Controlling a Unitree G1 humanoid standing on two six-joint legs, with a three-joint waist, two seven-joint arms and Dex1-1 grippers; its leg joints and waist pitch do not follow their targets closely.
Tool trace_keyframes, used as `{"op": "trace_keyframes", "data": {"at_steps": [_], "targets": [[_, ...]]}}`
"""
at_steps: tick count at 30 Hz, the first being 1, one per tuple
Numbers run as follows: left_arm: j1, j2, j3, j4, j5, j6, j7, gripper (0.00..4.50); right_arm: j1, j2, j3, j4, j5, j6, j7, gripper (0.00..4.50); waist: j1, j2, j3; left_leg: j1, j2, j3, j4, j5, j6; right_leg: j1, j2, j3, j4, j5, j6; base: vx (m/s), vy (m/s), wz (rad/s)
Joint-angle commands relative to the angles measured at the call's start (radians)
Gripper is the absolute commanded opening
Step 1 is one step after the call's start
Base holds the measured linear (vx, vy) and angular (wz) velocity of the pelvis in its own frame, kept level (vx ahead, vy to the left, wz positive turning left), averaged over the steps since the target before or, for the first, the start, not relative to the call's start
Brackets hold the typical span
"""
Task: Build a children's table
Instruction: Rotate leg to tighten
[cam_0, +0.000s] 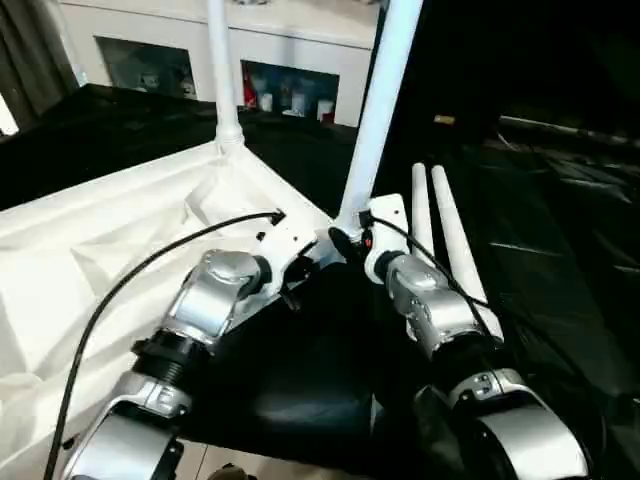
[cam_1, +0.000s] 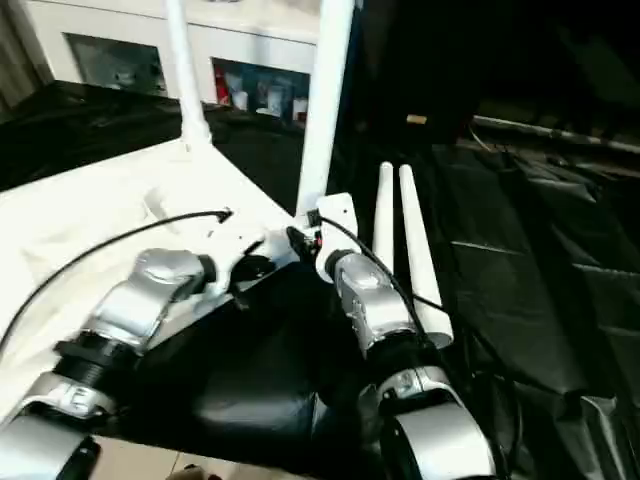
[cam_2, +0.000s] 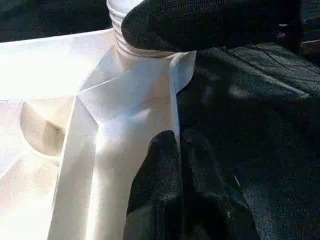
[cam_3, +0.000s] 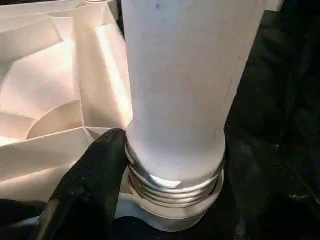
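The white tabletop (cam_0: 110, 240) lies underside up on black cloth, its ribs showing. One white leg (cam_0: 222, 70) stands in the far corner socket. A second leg (cam_0: 380, 110) stands upright in the near right corner socket, and thread turns (cam_3: 172, 187) show above the socket. My right gripper (cam_3: 170, 190) is shut on this leg's base, one black finger (cam_3: 95, 185) on each side. My left gripper (cam_2: 180, 165) is shut on the tabletop's rim (cam_2: 172, 100) just beside that corner. Two loose legs (cam_0: 440, 240) lie side by side on the cloth to the right.
A white cabinet (cam_0: 290, 60) with glass doors stands behind the work. Black cloth (cam_0: 560, 230) covers the surface to the right and front. A black cable (cam_0: 130, 280) runs over my left forearm.
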Motion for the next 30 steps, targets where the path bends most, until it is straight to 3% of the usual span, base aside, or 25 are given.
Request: {"op": "trace_keyframes", "data": {"at_steps": [1, 2, 4, 7, 8, 9, 12, 18, 23, 26, 30], "targets": [[-0.001, -0.073, -0.083, -0.020, -0.039, -0.018, -0.050, 0.00, -0.005, 0.024, 0.005, 0.056, 0.006, 0.026, 0.002, 2.72, 0.000, 0.020, -0.063, 0.015, 0.059, -0.027, -0.083, -0.293, -0.034, 0.037, -0.100, 0.061, -0.095, -0.300, -0.158, 0.000, 0.000, 0.00], [-0.001, -0.071, -0.082, -0.019, -0.039, -0.018, -0.050, 0.00, -0.006, 0.024, 0.004, 0.056, 0.008, 0.026, 0.005, 2.72, 0.001, 0.018, -0.065, 0.015, 0.060, -0.027, -0.082, -0.294, -0.034, 0.038, -0.100, 0.061, -0.096, -0.303, -0.156, 0.000, 0.000, 0.00], [0.002, -0.057, -0.074, -0.027, -0.039, -0.014, -0.054, 0.00, -0.010, 0.014, -0.006, 0.060, 0.018, 0.017, 0.022, 3.42, 0.001, 0.018, -0.067, 0.014, 0.059, -0.027, -0.081, -0.285, -0.031, 0.038, -0.101, 0.062, -0.095, -0.294, -0.155, 0.000, 0.000, 0.00], [0.007, -0.044, -0.063, -0.034, -0.034, -0.018, -0.067, 0.00, -0.017, -0.012, 0.001, 0.061, -0.010, -0.003, 0.031, 3.44, 0.006, 0.018, -0.070, 0.015, 0.060, -0.023, -0.078, -0.250, -0.025, 0.038, -0.102, 0.063, -0.091, -0.244, -0.170, 0.000, 0.000, 0.00], [0.010, -0.032, -0.060, -0.037, -0.036, -0.026, -0.083, 0.00, -0.016, -0.030, 0.004, 0.046, -0.015, -0.013, 0.055, 3.44, 0.011, 0.023, -0.072, 0.018, 0.060, -0.021, -0.076, -0.240, -0.024, 0.035, -0.101, 0.064, -0.089, -0.222, -0.175, 0.000, 0.000, 0.00], [0.010, -0.032, -0.060, -0.037, -0.036, -0.026, -0.083, 0.00, -0.016, -0.030, 0.004, 0.046, -0.015, -0.013, 0.055, 3.44, 0.013, 0.020, -0.072, 0.018, 0.059, -0.017, -0.073, -0.222, -0.016, 0.035, -0.098, 0.064, -0.085, -0.176, -0.187, 0.000, 0.000, 0.00], [0.012, 0.012, -0.060, -0.035, -0.044, -0.068, -0.140, 0.00, 0.015, -0.106, 0.050, -0.046, -0.038, -0.012, 0.181, 3.44, 0.017, 0.020, -0.074, 0.007, 0.058, -0.019, -0.074, -0.177, 0.001, 0.048, -0.097, 0.061, -0.077, -0.116, -0.192, 0.000, 0.000, 0.00], [0.004, 0.080, -0.057, -0.025, -0.061, -0.122, -0.242, 0.00, 0.097, -0.238, 0.112, -0.229, -0.018, 0.016, 0.431, 3.44, 0.027, 0.019, -0.070, 0.009, 0.061, -0.020, -0.076, -0.203, 0.017, 0.050, -0.098, 0.061, -0.087, -0.176, -0.172, 0.000, 0.000, 0.00], [0.005, 0.156, -0.061, -0.031, -0.085, -0.176, -0.367, 0.00, 0.154, -0.336, 0.143, -0.353, 0.022, 0.017, 0.615, 3.44, 0.031, 0.021, -0.067, 0.009, 0.062, -0.021, -0.077, -0.215, 0.022, 0.048, -0.099, 0.062, -0.090, -0.197, -0.176, 0.000, 0.000, 0.00], [0.005, 0.207, -0.066, -0.034, -0.103, -0.214, -0.453, 0.00, 0.198, -0.391, 0.160, -0.441, 0.061, 0.059, 0.726, 3.44, 0.031, 0.021, -0.065, 0.009, 0.063, -0.023, -0.078, -0.217, 0.025, 0.047, -0.098, 0.061, -0.091, -0.208, -0.180, 0.000, 0.000, 0.00], [0.002, 0.244, -0.070, -0.027, -0.111, -0.246, -0.518, 0.00, 0.232, -0.422, 0.179, -0.502, 0.077, 0.091, 0.796, 3.44, 0.030, 0.020, -0.065, 0.008, 0.063, -0.022, -0.077, -0.203, 0.029, 0.047, -0.098, 0.061, -0.085, -0.166, -0.198, 0.000, 0.000, 0.00]]}}
